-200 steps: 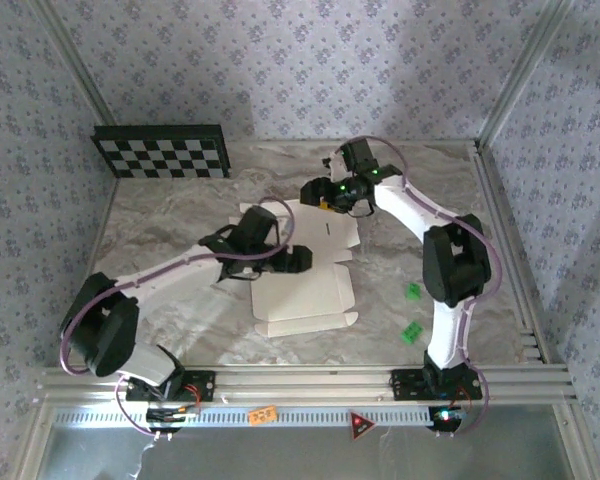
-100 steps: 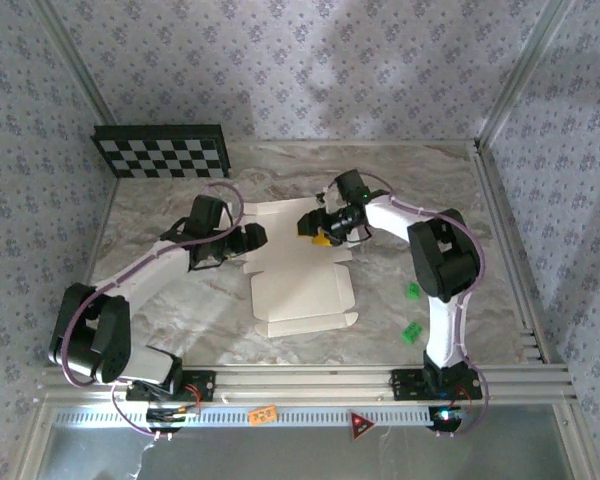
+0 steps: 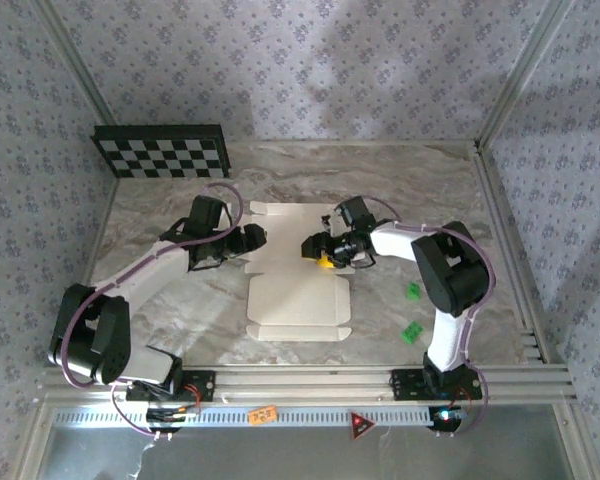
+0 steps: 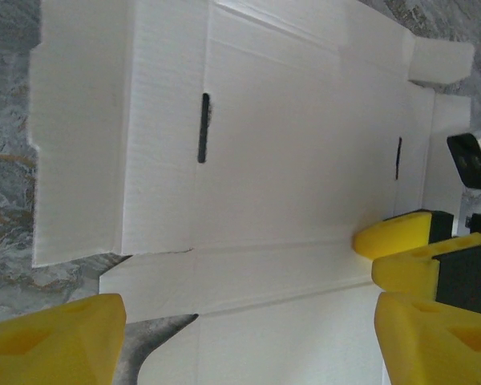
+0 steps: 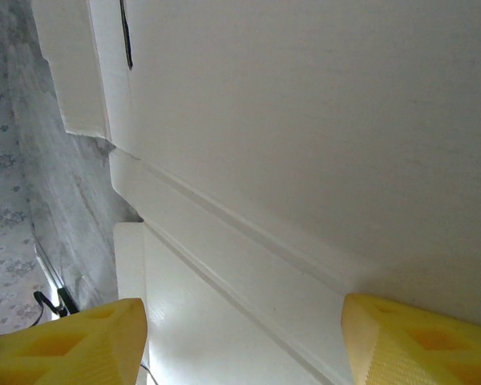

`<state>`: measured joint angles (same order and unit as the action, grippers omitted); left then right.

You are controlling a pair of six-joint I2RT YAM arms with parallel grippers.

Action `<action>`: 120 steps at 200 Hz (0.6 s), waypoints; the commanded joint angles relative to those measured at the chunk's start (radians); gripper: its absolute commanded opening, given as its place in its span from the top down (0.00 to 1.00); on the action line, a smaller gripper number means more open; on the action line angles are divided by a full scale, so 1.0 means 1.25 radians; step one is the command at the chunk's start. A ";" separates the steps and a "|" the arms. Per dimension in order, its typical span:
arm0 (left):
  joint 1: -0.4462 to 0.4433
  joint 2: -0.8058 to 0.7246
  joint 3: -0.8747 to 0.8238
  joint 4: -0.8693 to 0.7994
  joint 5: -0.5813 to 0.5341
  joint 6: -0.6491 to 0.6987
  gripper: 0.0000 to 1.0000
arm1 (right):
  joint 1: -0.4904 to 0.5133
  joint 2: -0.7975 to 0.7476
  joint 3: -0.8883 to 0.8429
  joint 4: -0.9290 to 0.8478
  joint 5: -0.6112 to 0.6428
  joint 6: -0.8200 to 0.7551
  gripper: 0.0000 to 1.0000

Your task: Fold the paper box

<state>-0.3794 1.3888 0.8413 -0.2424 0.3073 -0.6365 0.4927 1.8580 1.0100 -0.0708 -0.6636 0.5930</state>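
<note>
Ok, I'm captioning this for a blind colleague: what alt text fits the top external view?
A white paper box, unfolded flat, lies on a marbled table, the left gripper at its left edge and the right gripper over its right side. A checkerboard panel stands back left; two green blocks lie right.

Grey marbled table (image 3: 430, 190). Flat white paper box (image 3: 295, 290) sheet lies at frame centre. 2 small green blocks to its right, apart from it: upper block (image 3: 413, 291), lower block (image 3: 412, 332). Checkerboard panel (image 3: 162, 151) at the table's upper-left edge.
</note>
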 commanded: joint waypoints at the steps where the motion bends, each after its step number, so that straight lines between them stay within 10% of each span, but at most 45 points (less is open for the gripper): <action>1: 0.002 -0.032 -0.025 -0.029 0.024 0.013 0.19 | 0.023 -0.020 -0.041 -0.047 0.081 0.041 0.32; 120: 0.002 0.023 -0.065 0.007 0.043 0.046 0.19 | 0.105 -0.026 -0.015 -0.061 0.100 0.077 0.32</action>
<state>-0.3794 1.3891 0.7723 -0.2523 0.3325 -0.5983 0.6315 1.8194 1.0058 -0.1070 -0.5606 0.6781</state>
